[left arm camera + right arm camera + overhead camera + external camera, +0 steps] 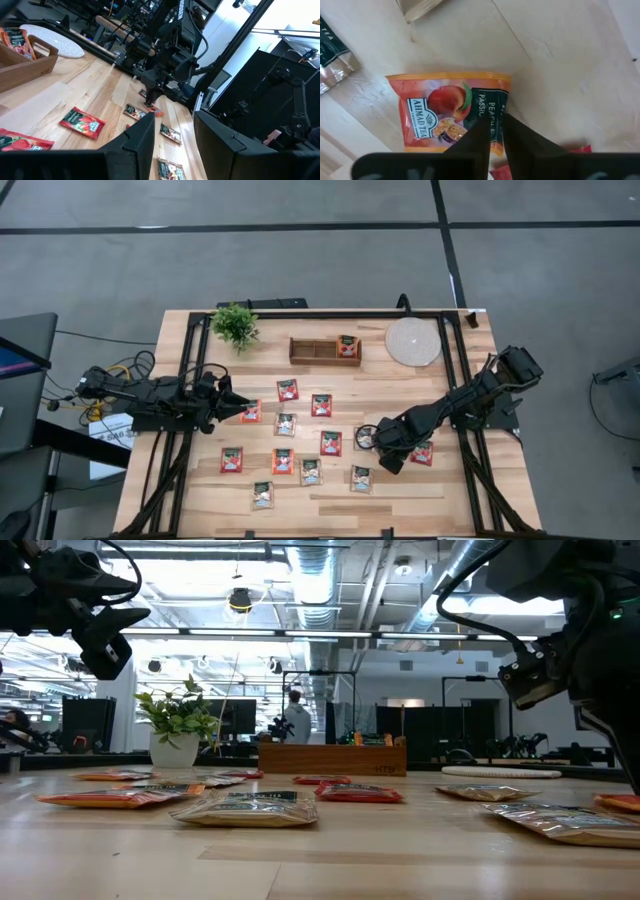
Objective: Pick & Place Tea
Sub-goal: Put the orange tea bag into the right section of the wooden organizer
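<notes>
Several small flat tea sachets, red, orange and pale, lie flat on the wooden table (pixel 400 395), and one more (pixel 347 346) stands in the wooden tray (pixel 310 352). My right gripper (pixel 372 440) (pixel 494 129) points down over an orange peach sachet (pixel 445 112) in the right half of the table. Its fingers are almost together on that sachet. My left gripper (pixel 238 402) (pixel 174 135) is open and hangs above the table's left side, beside a red sachet (pixel 250 412). My right gripper comes from above, pointing down, and has the orange sachet by one side edge (pixel 496 107), pinched between the two fingertips (pixel 480 135). The sachet shows flat under the fingers. In the left wrist view it (pixel 151 106) sits at table level below the fingers.
A red sachet (pixel 422 452) lies just right of my right gripper, and a dark-printed one (pixel 332 55) is near it. A potted plant (pixel 235 325), the compartment tray and a round pale disc (pixel 413 341) stand along the far edge. Black frame rails run along both table sides.
</notes>
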